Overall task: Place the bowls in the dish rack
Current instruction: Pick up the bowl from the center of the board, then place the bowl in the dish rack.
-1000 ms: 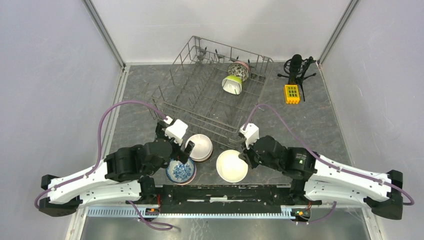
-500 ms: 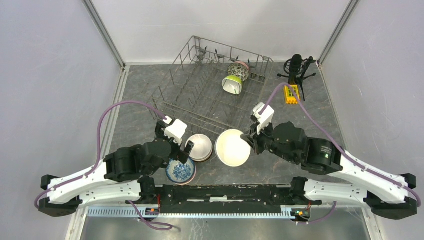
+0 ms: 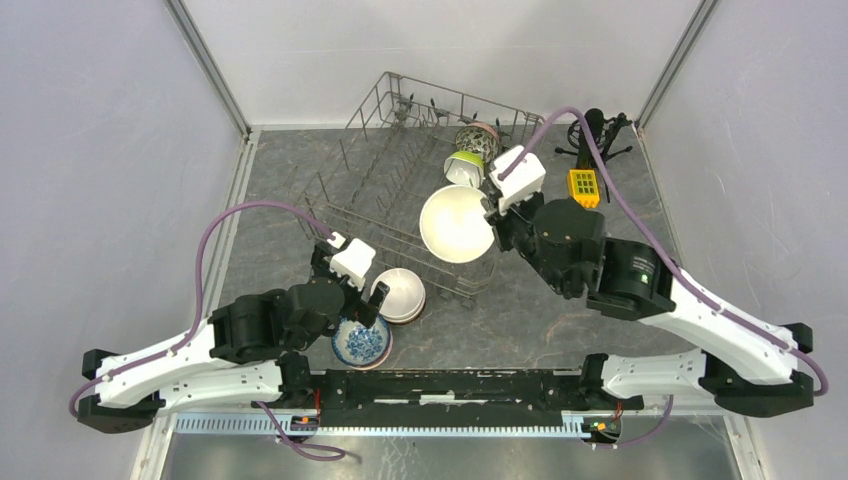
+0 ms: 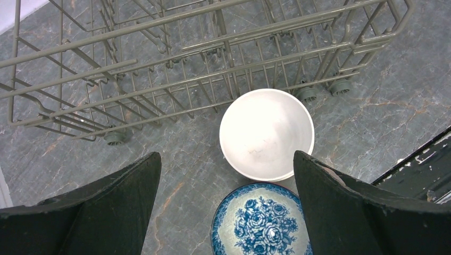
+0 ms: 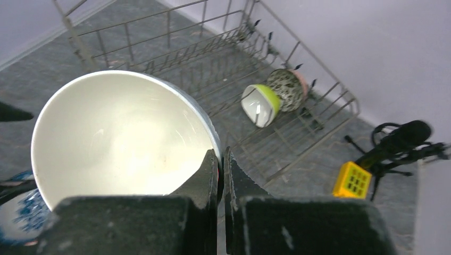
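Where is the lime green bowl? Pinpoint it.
Top view: the lime green bowl lies in the dish rack, far right corner, beside the speckled bowl.

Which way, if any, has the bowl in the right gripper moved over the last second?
Yes. The right gripper carried the white bowl away from the arm bases, over the dish rack, toward the green bowl.

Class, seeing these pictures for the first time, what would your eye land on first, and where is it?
First, the big white bowl, pinched at its rim by the right gripper over the dish rack. Then the blue flowered bowl on the table below the open left gripper.
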